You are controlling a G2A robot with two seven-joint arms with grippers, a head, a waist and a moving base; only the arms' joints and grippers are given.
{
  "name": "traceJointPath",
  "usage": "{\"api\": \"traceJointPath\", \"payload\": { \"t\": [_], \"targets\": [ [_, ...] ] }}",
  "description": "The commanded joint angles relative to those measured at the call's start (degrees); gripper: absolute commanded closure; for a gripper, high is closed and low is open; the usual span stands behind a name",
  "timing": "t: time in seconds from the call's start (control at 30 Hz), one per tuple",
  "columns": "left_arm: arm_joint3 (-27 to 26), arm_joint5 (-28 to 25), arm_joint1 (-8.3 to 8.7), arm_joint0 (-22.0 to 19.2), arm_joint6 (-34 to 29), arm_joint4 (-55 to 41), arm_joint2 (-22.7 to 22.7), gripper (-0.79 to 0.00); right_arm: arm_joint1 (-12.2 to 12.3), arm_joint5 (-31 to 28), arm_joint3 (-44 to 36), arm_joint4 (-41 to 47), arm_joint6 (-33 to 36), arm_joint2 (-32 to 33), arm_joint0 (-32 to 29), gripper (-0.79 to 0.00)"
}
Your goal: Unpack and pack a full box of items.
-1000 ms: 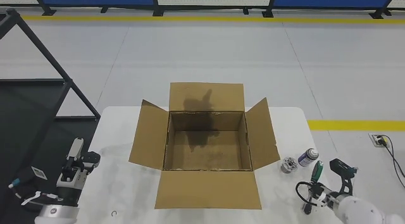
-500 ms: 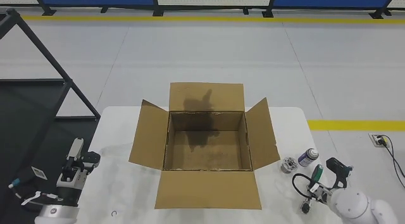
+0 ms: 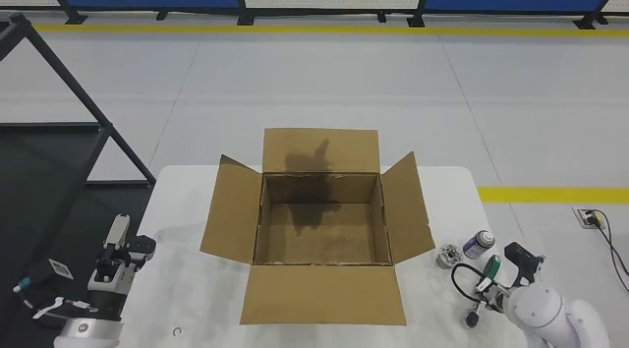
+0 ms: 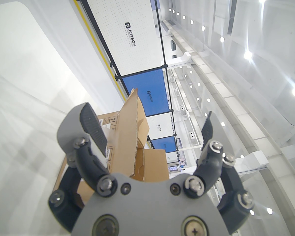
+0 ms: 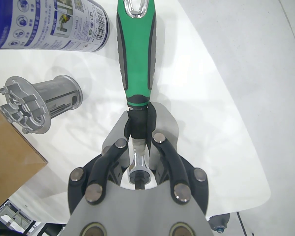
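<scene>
**A:** Cardboard first. Where does the box sit?

**B:** In the middle of the table, all four flaps folded outward and its bare floor showing (a shadow lies across the far wall).

**A:** And the wrench?

**B:** The ratchet wrench, green-handled, is pinched in the right gripper. Its fingers clamp the black neck just below the handle, with the chrome head back toward the wrist. From above, that gripper is at about four o'clock from the box, near the table's edge.

**A:** Does anything stand between it and the box?

**B:** Two things. A blue-and-white spray can stands upright at three o'clock from the box. A cast metal part stands just beside the can, nearer the right flap. In the right wrist view the handle's chrome end is just beside the can's base, but they do not touch. The metal part is apart from the wrench.

**A:** And the other arm?

**B:** The left gripper has its jaws spread wide. It is at nine o'clock from the box, by the table's left edge.
</scene>
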Motion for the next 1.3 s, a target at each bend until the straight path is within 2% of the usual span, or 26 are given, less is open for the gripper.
{"api": "traceJointPath", "payload": {
  "t": [0.0, 0.23, 0.43, 0.5, 0.53, 0.63, 0.83, 1.27],
  "targets": [
    [0.0, 0.0, 0.0, 0.0, 0.0, 0.0, 0.0, -0.785, 0.0, 0.4, 0.2, 0.2, 0.0, -0.1, 0.1, -0.348],
    [0.0, 0.0, 0.0, 0.0, 0.0, 0.0, 0.0, -0.785, 0.3, 0.3, 0.4, 1.4, 0.0, 0.5, 0.3, -0.36],
    [0.0, 0.0, 0.0, 0.0, 0.0, 0.0, 0.0, -0.785, 0.5, 0.0, -5.0, 4.4, -1.1, 3.9, -3.2, -0.382],
    [0.0, 0.0, 0.0, 0.0, 0.0, 0.0, 0.0, -0.785, 0.7, -0.3, -8.2, 5.5, -1.6, 5.7, -5.4, -0.505],
    [0.0, 0.0, 0.0, 0.0, 0.0, 0.0, 0.0, -0.785, 0.7, -0.4, -9.8, 6.1, -2.0, 6.6, -6.5, -0.603],
    [0.0, 0.0, 0.0, 0.0, 0.0, 0.0, 0.0, -0.785, 0.8, -1.8, -14.8, 8.7, -2.6, 9.6, -10.1, -0.785],
    [0.0, 0.0, 0.0, 0.0, 0.0, 0.0, 0.0, -0.785, 0.9, -10.7, -25.6, 15.5, -5.6, 14.2, -17.9, -0.785],
    [0.0, 0.0, 0.0, 0.0, 0.0, 0.0, 0.0, -0.785, 0.9, -10.7, -25.6, 15.5, -5.6, 14.2, -17.9, -0.785]
  ]
}}
